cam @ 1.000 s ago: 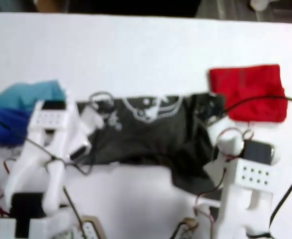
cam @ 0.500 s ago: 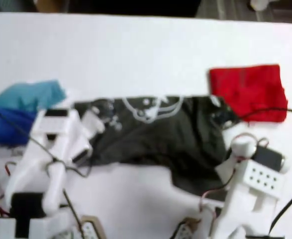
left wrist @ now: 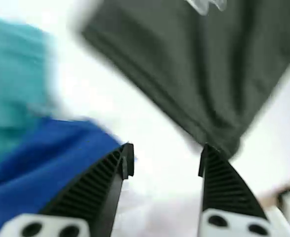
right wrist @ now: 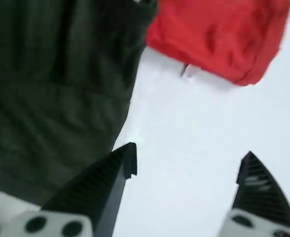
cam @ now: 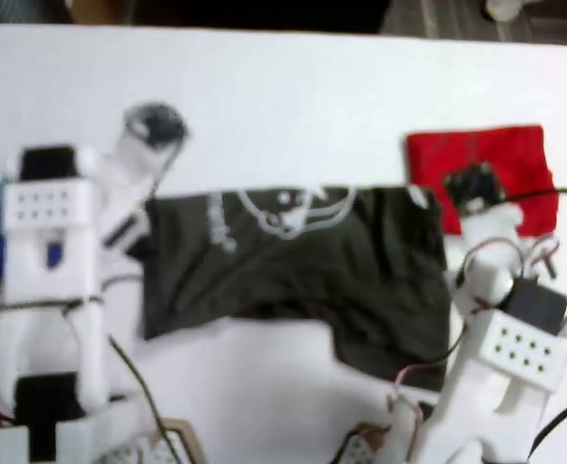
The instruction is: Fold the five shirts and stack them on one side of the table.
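Note:
A dark grey shirt (cam: pixel 302 266) with a white print lies partly folded at the table's middle, also in the left wrist view (left wrist: pixel 204 64) and the right wrist view (right wrist: pixel 51 84). A folded red shirt (cam: pixel 481 174) lies to its right, seen too in the right wrist view (right wrist: pixel 219 34). A blue shirt (left wrist: pixel 41 163) and a teal shirt (left wrist: pixel 14 84) lie bunched at the left. My left gripper (left wrist: pixel 164 160) is open above bare table, just left of the dark shirt. My right gripper (right wrist: pixel 186 165) is open above bare table, between the dark and red shirts.
The white table (cam: pixel 283 87) has free room along its far half. Wires and arm bases crowd the near edge (cam: pixel 167 440).
Both grippers let go of the dark shirt and lifted away. The left arm swung up and back to the left; the right arm moved toward the red shirt. The dark shirt's left edge now lies flatter.

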`<action>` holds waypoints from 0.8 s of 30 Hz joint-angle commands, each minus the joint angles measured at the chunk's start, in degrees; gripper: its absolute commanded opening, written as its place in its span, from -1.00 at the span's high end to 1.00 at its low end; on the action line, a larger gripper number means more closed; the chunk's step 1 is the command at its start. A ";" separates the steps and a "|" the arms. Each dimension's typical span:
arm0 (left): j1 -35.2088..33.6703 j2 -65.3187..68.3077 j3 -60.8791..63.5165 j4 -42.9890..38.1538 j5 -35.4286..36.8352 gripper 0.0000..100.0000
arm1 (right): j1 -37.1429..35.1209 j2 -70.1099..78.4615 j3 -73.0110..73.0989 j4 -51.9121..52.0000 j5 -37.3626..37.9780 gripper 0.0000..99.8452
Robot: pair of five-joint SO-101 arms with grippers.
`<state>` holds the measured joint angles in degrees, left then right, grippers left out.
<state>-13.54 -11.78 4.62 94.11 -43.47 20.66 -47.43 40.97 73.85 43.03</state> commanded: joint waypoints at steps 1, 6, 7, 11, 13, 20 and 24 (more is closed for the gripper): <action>0.79 7.65 -12.44 1.23 4.04 0.54 | -5.32 3.12 -2.81 -6.46 -6.07 0.34; 5.45 30.33 -25.27 0.79 13.45 0.54 | -14.46 17.89 -6.15 -11.47 -6.68 0.53; 6.33 34.73 -28.26 1.23 14.51 0.54 | -15.25 21.32 -7.74 -12.18 -6.68 0.59; 8.18 48.88 -38.55 3.69 17.23 0.54 | -16.31 34.51 -15.38 -12.79 -6.77 0.84; 8.09 54.42 -43.47 5.27 18.29 0.54 | -15.78 40.48 -19.08 -12.88 -8.44 0.91; 2.99 67.60 -53.23 7.74 18.81 0.54 | -13.14 58.77 -29.98 -12.62 -10.20 0.91; -1.67 71.56 -61.58 7.74 21.89 0.54 | -13.14 66.24 -34.11 -12.53 -10.20 0.91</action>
<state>-10.46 58.02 -50.77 101.41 -23.25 6.95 15.52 11.16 62.07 33.19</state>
